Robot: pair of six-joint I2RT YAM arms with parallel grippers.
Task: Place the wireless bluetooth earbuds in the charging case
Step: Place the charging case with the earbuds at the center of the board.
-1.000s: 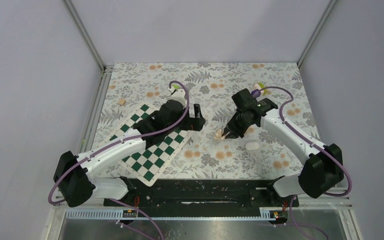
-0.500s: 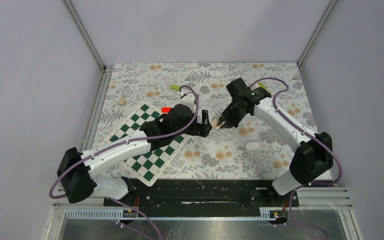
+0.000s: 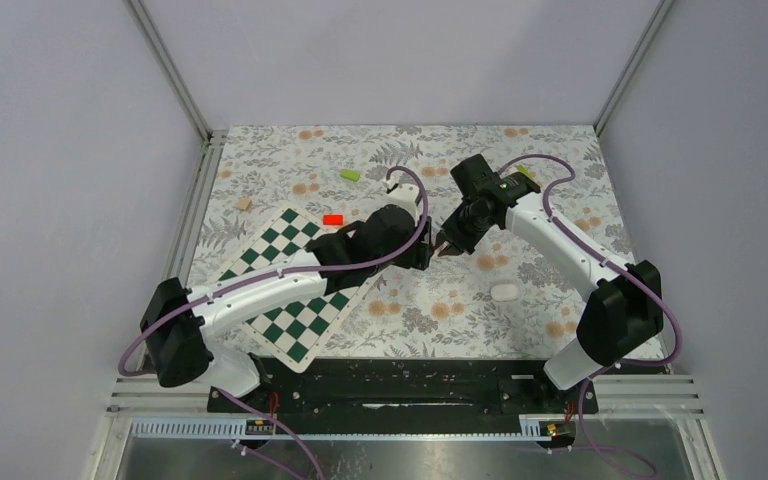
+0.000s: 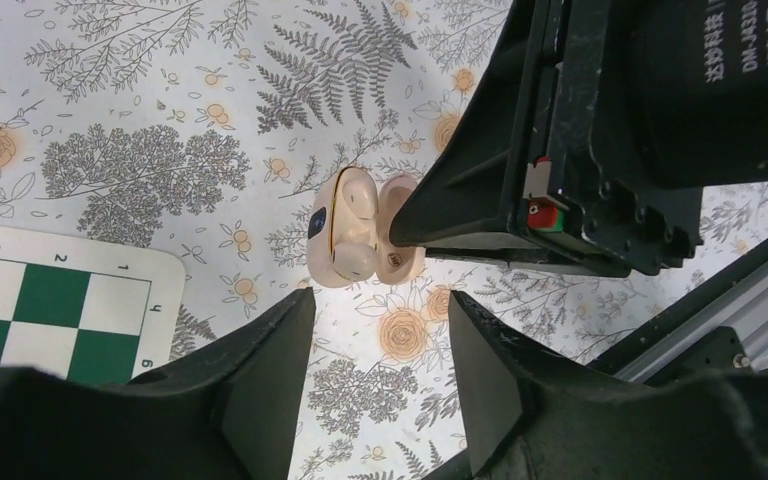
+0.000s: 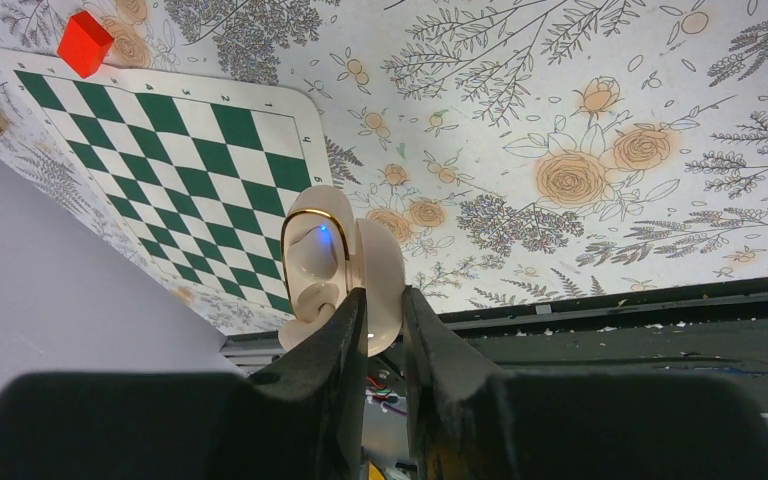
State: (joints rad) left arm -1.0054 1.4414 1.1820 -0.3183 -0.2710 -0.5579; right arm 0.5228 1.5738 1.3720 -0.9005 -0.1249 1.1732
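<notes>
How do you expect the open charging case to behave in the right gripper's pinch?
The charging case looks glossy and rounded, so it may slip. The right gripper pinches only its hinged lid, so the body could probably swing.

The small white rounded plastic charging case point(image 5: 335, 265) is sitting pinched in the right gripper point(image 5: 385, 305), to the right of the green-and-white checkered chessboard mat point(image 3: 295, 285). The left gripper point(image 4: 380, 310) is hanging spread just beside the case. A small red block point(image 3: 333, 219) is lying just to the right of the mat's far corner.
</notes>
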